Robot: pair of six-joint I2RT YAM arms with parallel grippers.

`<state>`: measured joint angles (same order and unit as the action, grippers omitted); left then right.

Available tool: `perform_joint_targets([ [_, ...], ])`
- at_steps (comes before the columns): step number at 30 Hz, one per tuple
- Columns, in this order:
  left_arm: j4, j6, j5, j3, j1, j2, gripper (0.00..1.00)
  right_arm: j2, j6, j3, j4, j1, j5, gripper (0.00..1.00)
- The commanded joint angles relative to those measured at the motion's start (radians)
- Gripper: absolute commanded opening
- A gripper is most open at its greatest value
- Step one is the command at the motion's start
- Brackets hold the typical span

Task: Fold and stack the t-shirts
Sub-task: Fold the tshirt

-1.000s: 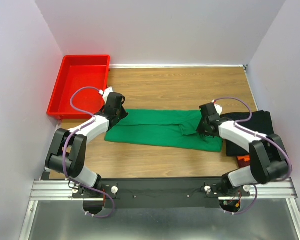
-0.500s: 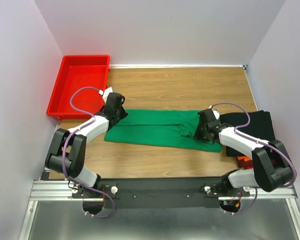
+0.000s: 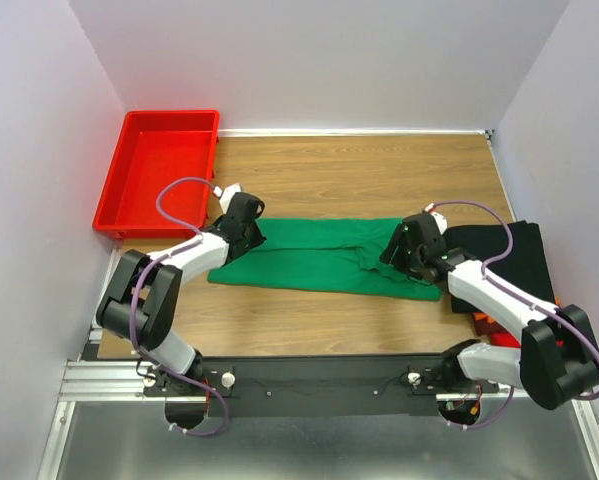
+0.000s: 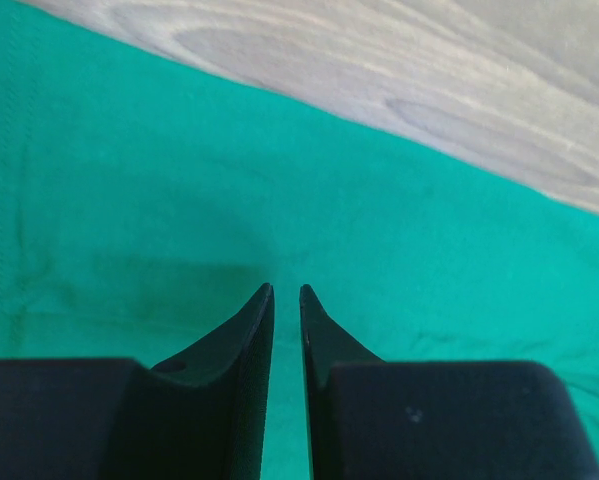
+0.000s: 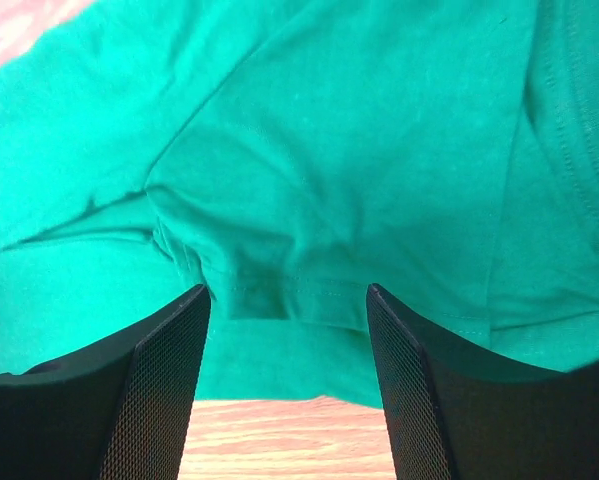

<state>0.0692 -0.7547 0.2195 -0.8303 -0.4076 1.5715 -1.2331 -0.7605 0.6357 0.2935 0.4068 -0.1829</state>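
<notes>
While the green shirt (image 3: 309, 262) lies as a long band on the table (image 3: 359, 170), the overhead view puts the left gripper (image 3: 250, 236) at its left end and the right gripper (image 3: 397, 252) near its right. From the left wrist, the fingers (image 4: 249, 330) are almost together; I cannot tell if they pinch cloth. From the right wrist, the jaws gape above the hem (image 5: 279, 285); better to sink lower, then close on every layer.

One green t-shirt (image 3: 309, 258) lies partly folded, and that's our marker. Right of it sits one folded black t-shirt (image 3: 509, 255), with one orange-red sliver (image 3: 486, 321) peeking out beneath; can't tell how many shirts that is. Up-left of the green: one red tray (image 3: 164, 165). Two grippers over the green: left gripper (image 4: 287, 292) and right gripper (image 5: 289, 292). One wooden table (image 3: 379, 175) under it all.
</notes>
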Motion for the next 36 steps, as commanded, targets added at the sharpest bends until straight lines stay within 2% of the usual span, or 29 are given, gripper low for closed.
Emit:
perform_joint_targets([
  [1,0.043,0.020,0.049,0.005,-0.043,-0.030,0.24,0.006,-0.034,0.007,0.044,0.007,-0.073,0.71],
  [9,0.113,0.031,0.087,-0.003,-0.146,-0.042,0.21,-0.276,-0.030,0.168,0.042,-0.049,-0.150,0.68],
  [15,0.142,0.064,0.061,-0.023,-0.221,0.039,0.20,-0.544,0.029,0.395,0.038,-0.072,-0.158,0.68],
  [19,0.141,0.078,-0.011,-0.052,-0.272,0.131,0.19,-0.704,0.101,0.567,0.039,-0.072,-0.135,0.68],
  [25,0.118,0.029,-0.103,-0.116,-0.394,0.202,0.19,-0.937,0.217,0.832,0.039,-0.074,-0.075,0.69],
  [28,0.098,-0.021,-0.160,-0.212,-0.488,0.275,0.19,-1.055,0.314,1.033,0.041,-0.072,-0.004,0.69],
  [32,0.081,-0.038,-0.195,-0.308,-0.531,0.354,0.19,-1.172,0.403,1.212,0.049,-0.072,0.075,0.72],
  [36,0.032,-0.037,-0.270,-0.392,-0.551,0.420,0.19,-1.250,0.464,1.346,0.052,-0.071,0.172,0.83],
])
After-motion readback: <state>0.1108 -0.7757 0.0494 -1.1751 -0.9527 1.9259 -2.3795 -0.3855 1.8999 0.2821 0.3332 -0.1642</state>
